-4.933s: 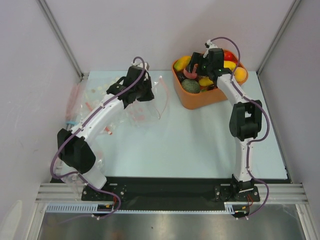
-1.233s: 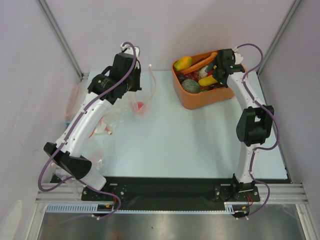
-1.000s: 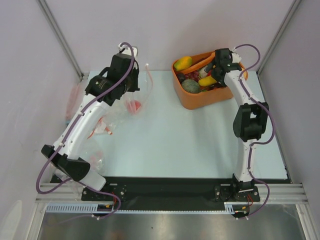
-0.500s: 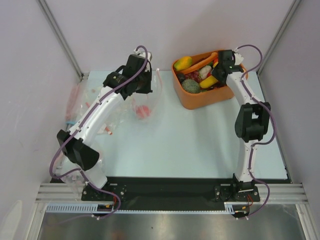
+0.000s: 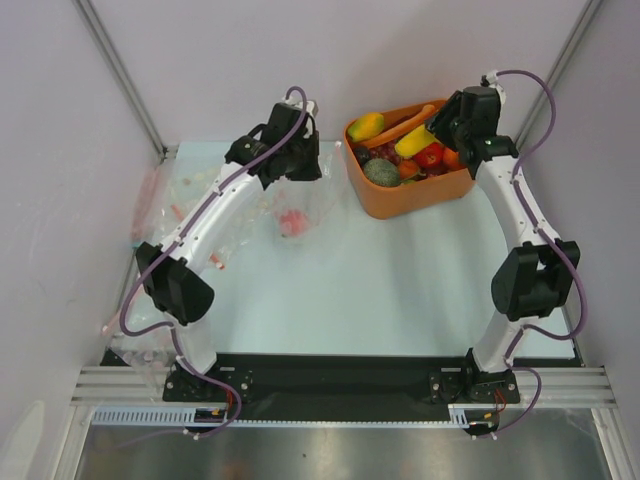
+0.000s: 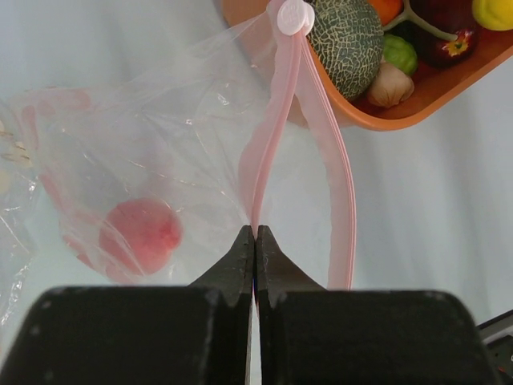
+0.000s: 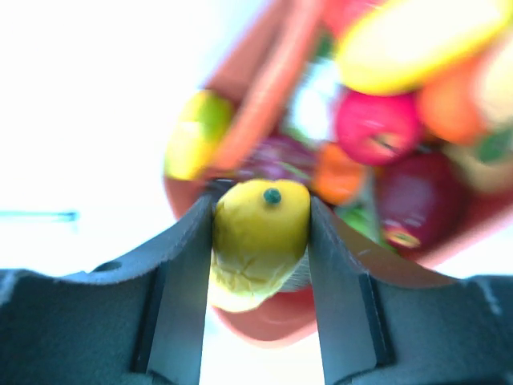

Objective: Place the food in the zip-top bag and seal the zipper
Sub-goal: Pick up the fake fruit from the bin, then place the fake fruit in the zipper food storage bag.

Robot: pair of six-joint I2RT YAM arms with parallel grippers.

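Left gripper [image 6: 255, 234], jaws shut on the pale-pink zipper strip [image 6: 272, 136], holds the crinkly clear plastic bag [image 6: 160, 152] open-mouthed to receive the glossy yellow toy fruit [image 7: 258, 241] clamped between the jaws of the right gripper [image 7: 260, 212] above the orange tub [image 5: 420, 197].

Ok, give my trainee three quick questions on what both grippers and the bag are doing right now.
1. True or false: the left gripper is shut on the pink zipper of the zip-top bag.
2. What does the right gripper hold? A) a blue cup B) a yellow fruit C) nothing
3. Fill in: inside the bag lies ___ piece of food, a pink fruit.

Key: 1 true; 2 B; 3 one.
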